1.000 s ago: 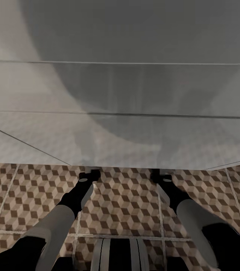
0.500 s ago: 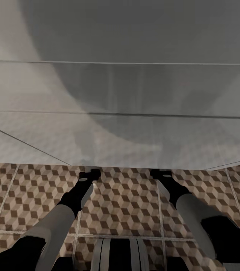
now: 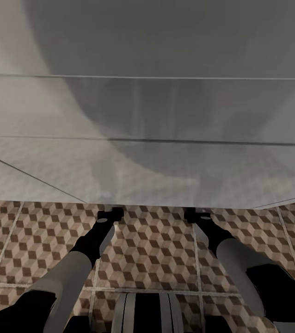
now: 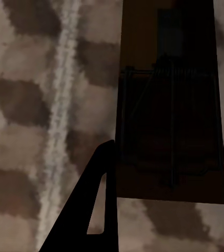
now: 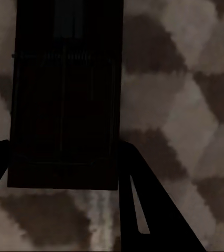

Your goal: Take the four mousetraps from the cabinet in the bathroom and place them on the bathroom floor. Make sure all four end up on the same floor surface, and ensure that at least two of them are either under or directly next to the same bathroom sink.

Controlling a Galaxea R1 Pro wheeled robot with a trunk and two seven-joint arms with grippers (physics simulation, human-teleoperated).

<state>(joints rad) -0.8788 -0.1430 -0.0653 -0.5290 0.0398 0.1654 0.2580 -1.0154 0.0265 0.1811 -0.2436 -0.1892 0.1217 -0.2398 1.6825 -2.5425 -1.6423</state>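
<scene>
Both arms reach forward under the front edge of the white vanity of the bathroom sink, low over the bathroom floor. The vanity hides the fingertips in the head view. In the left wrist view, my left gripper is shut on a brown wooden mousetrap with dark wire parts, held just above the cube-patterned tiles. In the right wrist view, my right gripper is shut on a second mousetrap, also close over the tiles. The cabinet and the other mousetraps are out of view.
The vanity spans the whole width ahead and overhangs the grippers. Pale grout lines cross the tiled floor. My own base shows at the bottom between the arms.
My right arm has shifted slightly to the left and its forearm has dropped a little. The left arm and the view have stayed still.
</scene>
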